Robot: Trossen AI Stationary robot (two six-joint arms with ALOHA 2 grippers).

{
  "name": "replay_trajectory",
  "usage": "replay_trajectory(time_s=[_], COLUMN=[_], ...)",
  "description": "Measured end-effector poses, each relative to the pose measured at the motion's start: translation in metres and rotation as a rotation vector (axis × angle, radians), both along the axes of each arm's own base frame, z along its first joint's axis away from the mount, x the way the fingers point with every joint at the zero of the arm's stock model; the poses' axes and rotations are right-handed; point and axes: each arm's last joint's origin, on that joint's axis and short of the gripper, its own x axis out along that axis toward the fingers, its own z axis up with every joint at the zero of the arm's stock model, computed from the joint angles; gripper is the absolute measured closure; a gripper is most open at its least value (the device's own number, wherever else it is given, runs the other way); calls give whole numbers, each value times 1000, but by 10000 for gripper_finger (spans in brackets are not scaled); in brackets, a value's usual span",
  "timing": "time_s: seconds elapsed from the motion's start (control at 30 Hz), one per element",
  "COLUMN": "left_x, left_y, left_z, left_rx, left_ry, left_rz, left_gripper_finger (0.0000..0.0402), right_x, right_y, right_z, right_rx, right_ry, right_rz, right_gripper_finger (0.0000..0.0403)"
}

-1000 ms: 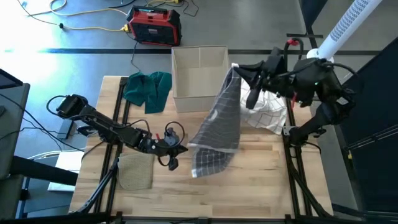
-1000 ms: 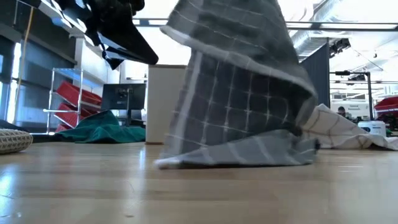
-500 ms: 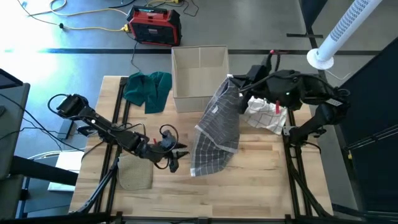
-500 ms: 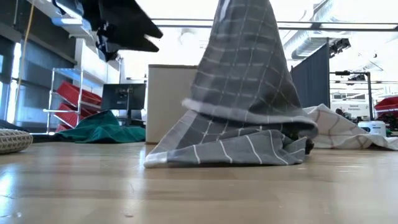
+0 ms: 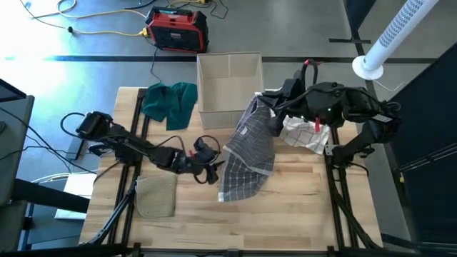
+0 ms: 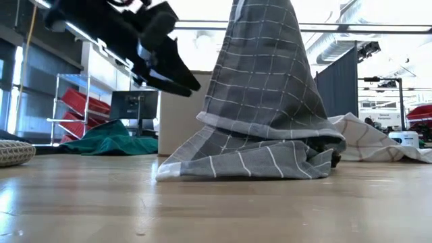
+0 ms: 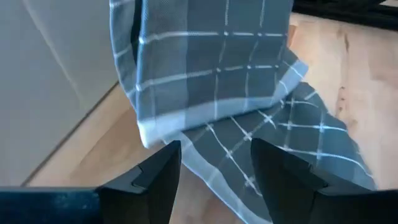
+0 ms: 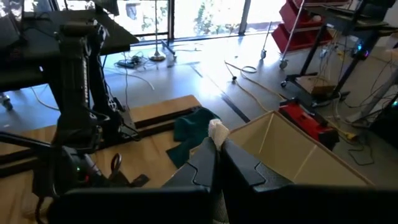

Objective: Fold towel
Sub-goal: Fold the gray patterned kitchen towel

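A grey checked towel (image 5: 250, 150) hangs from my right gripper (image 5: 263, 100), which is shut on its top corner above the table's middle right. The towel's lower part (image 6: 250, 165) lies bunched on the wood. My left gripper (image 5: 214, 168) is open, just to the left of the hanging towel and a little above the table. In the left wrist view the towel (image 7: 217, 74) fills the space ahead of its fingers (image 7: 165, 171), which touch nothing. My right gripper pinches the towel's top corner (image 8: 216, 129) between its two fingers; a small tip of cloth sticks out past them. The fingers come level from the table's right side. The towel hangs below them in loose folds, its lower end (image 5: 239, 182) on the table.
A white open box (image 5: 230, 78) stands at the far middle, right behind the towel. A green cloth (image 5: 170, 101) lies at the far left, a white checked cloth (image 5: 307, 128) at the right under my right arm, and a tan cloth (image 5: 156, 196) at the near left.
My right gripper has come down and toward the table's left with the towel's corner, so the towel has sunk and more of its lower part lies on the table. My left gripper has moved right toward the towel's hanging edge.
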Motion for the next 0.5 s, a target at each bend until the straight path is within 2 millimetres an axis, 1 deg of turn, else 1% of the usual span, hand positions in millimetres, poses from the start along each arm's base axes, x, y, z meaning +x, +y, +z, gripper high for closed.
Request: replay_trajectory(time_s=[0.07, 0.23, 0.5], left_x=[2, 7, 11], left_y=[6, 20, 42], left_z=[-1, -1, -4], left_rx=[31, 36, 42], left_ry=[22, 60, 65], left_rz=[-13, -123, -61], left_gripper_finger=[215, 215, 215], right_x=[0, 0, 0], right_y=[0, 0, 0], right_z=[0, 1, 0], right_rx=[1, 6, -8], right_ry=[-1, -6, 5], right_rz=[3, 14, 31], right_gripper_finger=[403, 403, 403])
